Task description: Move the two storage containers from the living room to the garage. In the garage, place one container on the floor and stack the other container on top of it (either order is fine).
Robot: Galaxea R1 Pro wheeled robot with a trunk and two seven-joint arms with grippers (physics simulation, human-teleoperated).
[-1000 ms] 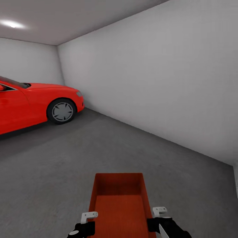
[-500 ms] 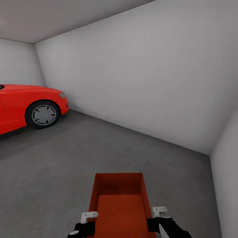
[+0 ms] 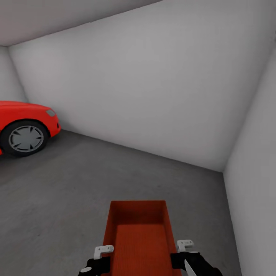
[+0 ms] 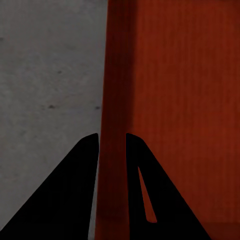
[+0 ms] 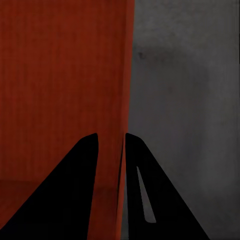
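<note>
Orange-red bin (image 3: pixel 140 234) hangs between my two claws, clear above the grey concrete floor (image 3: pixel 69 199). My left claw (image 4: pixel 112 145) pinches one long wall, a finger on each face; my right claw (image 5: pixel 111 145) clamps the opposite wall likewise. Beyond the bin, pale walls (image 3: pixel 145 99) meet in a corner; a red car (image 3: pixel 25 124) stands far off on the bin's left.

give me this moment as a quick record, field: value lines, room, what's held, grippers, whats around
room: garage, grey concrete floor, pale walls
held: one orange-red storage container, open top, empty, carried in front of the robot
left gripper: shut on the container's left wall
right gripper: shut on the container's right wall
nearby: red car at far left, front wheel visible
second container: not seen
</note>
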